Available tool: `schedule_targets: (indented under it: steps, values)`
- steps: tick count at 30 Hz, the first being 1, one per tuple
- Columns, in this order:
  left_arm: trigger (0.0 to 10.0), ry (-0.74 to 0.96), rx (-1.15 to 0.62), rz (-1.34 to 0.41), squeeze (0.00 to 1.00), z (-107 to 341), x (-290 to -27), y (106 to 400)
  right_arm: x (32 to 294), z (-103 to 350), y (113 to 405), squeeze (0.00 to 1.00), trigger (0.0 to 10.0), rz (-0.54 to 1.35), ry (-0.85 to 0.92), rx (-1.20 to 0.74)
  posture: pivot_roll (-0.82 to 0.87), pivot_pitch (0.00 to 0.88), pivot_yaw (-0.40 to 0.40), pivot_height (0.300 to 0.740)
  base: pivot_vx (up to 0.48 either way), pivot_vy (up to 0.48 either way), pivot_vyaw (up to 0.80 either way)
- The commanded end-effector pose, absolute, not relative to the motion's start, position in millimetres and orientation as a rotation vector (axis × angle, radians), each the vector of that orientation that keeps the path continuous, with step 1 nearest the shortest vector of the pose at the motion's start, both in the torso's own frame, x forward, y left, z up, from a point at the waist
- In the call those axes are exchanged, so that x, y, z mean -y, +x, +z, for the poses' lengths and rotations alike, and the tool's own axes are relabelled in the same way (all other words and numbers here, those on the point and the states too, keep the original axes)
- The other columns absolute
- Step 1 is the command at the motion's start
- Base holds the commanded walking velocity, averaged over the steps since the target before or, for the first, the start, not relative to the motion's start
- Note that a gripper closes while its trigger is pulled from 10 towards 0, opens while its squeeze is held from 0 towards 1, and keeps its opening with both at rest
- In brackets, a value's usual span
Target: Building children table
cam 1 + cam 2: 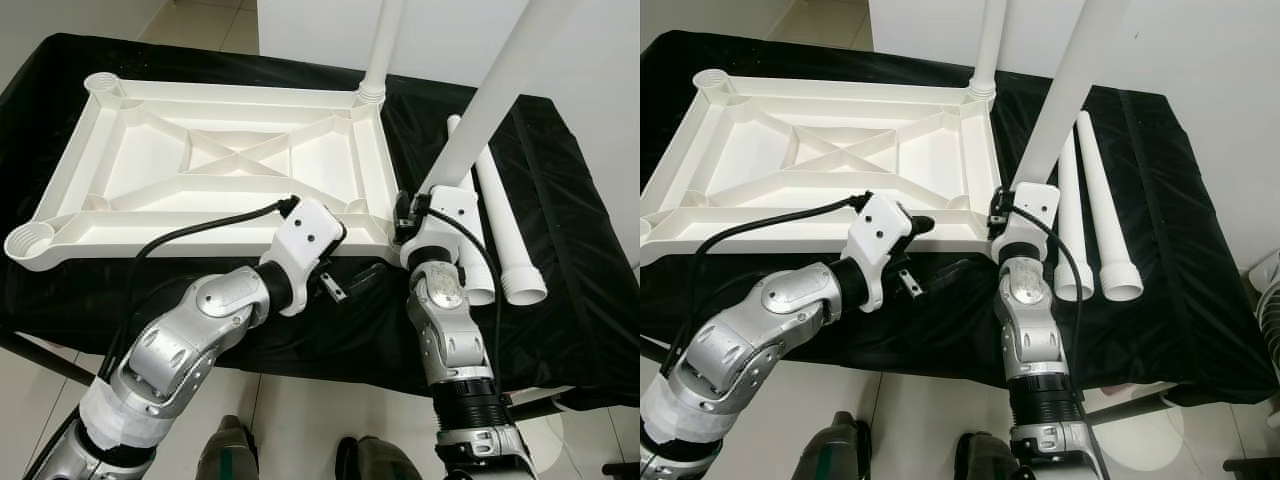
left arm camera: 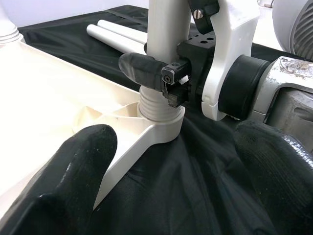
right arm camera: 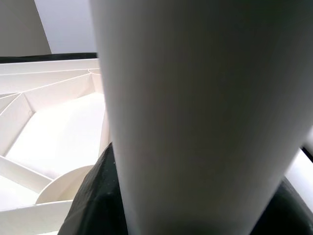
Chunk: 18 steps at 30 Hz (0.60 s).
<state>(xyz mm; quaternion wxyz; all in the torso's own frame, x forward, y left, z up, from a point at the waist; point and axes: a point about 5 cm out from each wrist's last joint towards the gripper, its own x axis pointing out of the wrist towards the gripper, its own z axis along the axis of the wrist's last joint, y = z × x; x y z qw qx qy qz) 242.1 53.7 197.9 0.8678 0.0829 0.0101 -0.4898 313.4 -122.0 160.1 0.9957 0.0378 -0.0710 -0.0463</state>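
The tabletop [image 1: 215,160] and legs [image 1: 505,240] look like smooth white plastic; the cloth [image 1: 560,200] under them is matt black fabric.

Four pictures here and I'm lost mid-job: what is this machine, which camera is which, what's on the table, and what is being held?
It is a humanoid robot with two silver arms, each ending in two black fingers. The two wide pictures come from its head, looking down. The close-ups come from wrist cameras.

On the black cloth lies a white tabletop, underside up, showing ribs and corner sockets. One leg already stands in the far right socket. Two spare legs lie to the right.

The right gripper is shut on another leg, whose threaded end sits in the near right socket. That leg fills its wrist view. The left gripper hovers open beside that corner, holding nothing.
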Motion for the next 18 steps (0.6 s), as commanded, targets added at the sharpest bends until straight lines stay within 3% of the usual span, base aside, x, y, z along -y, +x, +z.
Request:
schedule_targets:
  steps: [1, 2, 3, 13, 14, 17, 18]
  values:
    - [10.0, 0.180, -0.018, -1.101, 0.00, 199, -51, 240, 122, 145, 312, 0.00, 10.0, -0.061, 0.105, 0.073, 0.10, 0.080, -0.028, 0.740, 0.000, 0.000, 0.00]
    - [10.0, 0.180, -0.018, -1.101, 0.00, 199, -51, 240, 122, 145, 312, 0.00, 10.0, -0.061, 0.105, 0.073, 0.10, 0.080, -0.028, 0.740, 0.000, 0.000, 0.00]
    - [10.0, 0.180, -0.017, -1.102, 0.00, 199, -51, 240, 122, 146, 313, 1.00, 10.0, -0.030, 0.117, 0.079, 0.10, 0.083, -0.026, 0.740, 0.000, 0.000, 0.00]
    - [10.0, 0.177, -0.017, -1.099, 0.00, 199, -51, 241, 131, 157, 316, 1.00, 10.0, 0.160, 0.079, 0.130, 0.10, 0.091, -0.025, 0.740, 0.000, 0.000, 0.00]
    - [10.0, 0.177, -0.017, -1.097, 0.00, 200, -51, 241, 133, 160, 317, 0.57, 10.0, 0.210, 0.073, 0.133, 0.10, 0.094, -0.024, 0.740, 0.000, 0.000, 0.00]
    - [10.0, 0.177, -0.017, -1.097, 0.00, 200, -51, 241, 133, 160, 317, 0.57, 10.0, 0.210, 0.073, 0.133, 0.10, 0.094, -0.024, 0.740, 0.000, 0.000, 0.00]
    - [10.0, 0.177, -0.016, -1.094, 0.00, 200, -52, 242, 134, 163, 318, 0.00, 10.0, 0.264, 0.063, 0.130, 0.10, 0.096, -0.021, 0.740, 0.000, 0.000, 0.00]
